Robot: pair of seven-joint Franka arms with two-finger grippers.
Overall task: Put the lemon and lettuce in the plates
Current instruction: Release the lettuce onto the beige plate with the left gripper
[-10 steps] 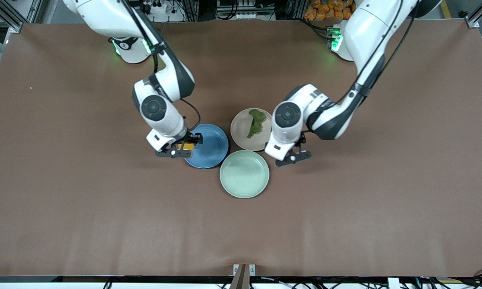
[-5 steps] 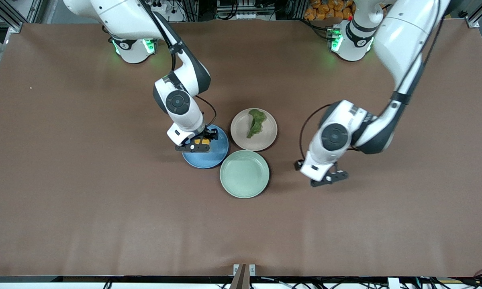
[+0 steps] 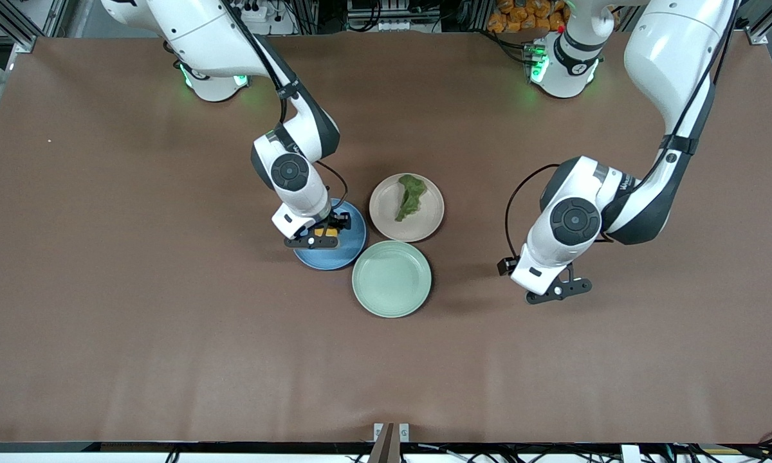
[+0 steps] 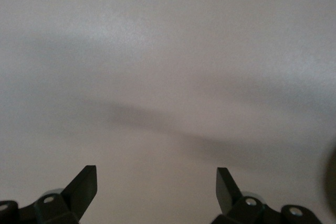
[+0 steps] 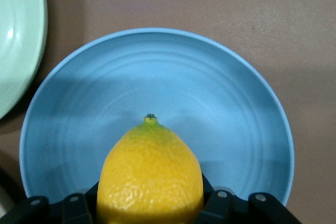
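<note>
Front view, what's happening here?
The right hand is shut on the lemon, holding it over the blue plate. The lettuce already lies in the beige plate. The left hand is open over bare table toward the left arm's end. The mint-green plate holds nothing.

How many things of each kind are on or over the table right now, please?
Plates: 3, blue, beige, mint
Lemon: 1, in the right gripper
Lettuce: 1, on the beige plate
Total: 5
</note>
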